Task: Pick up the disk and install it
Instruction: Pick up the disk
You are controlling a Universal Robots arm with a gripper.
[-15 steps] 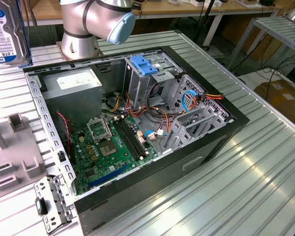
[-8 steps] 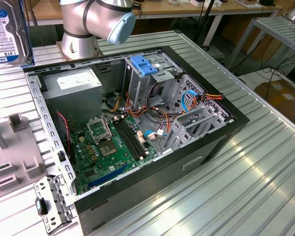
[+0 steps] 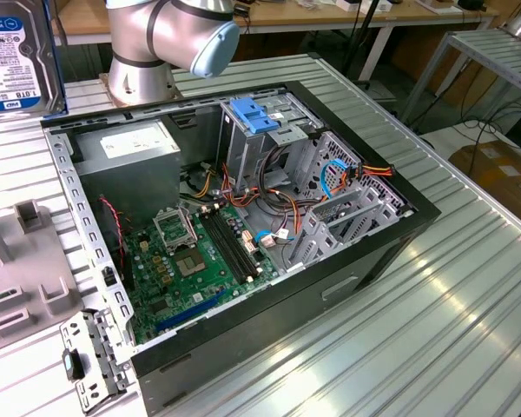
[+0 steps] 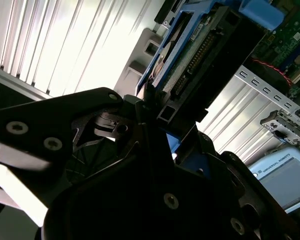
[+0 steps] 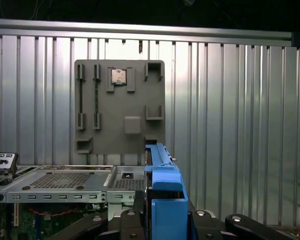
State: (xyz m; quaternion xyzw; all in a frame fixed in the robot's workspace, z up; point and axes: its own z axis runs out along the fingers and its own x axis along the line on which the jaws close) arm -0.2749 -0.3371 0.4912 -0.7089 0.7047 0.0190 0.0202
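The disk (image 3: 9,52), a silver drive with a white and blue label and a blue rail down its side, hangs in the air at the exterior view's upper left, above the table beside the open computer case (image 3: 243,226). In the second wrist view my gripper (image 4: 157,112) is shut on the disk (image 4: 200,45), its black fingers clamped on the blue carrier's end, with the connector side showing. In the first wrist view the carrier's blue edge (image 5: 162,190) rises between the gripper's black fingers (image 5: 135,220).
Inside the case are a drive cage with a bare blue bracket (image 3: 256,117), a grey power supply box (image 3: 130,148), a green motherboard (image 3: 200,252) and loose cables. A grey fixture plate (image 5: 120,107) lies on the ribbed table beside the case. A small metal bracket (image 3: 91,356) sits near the case's front corner.
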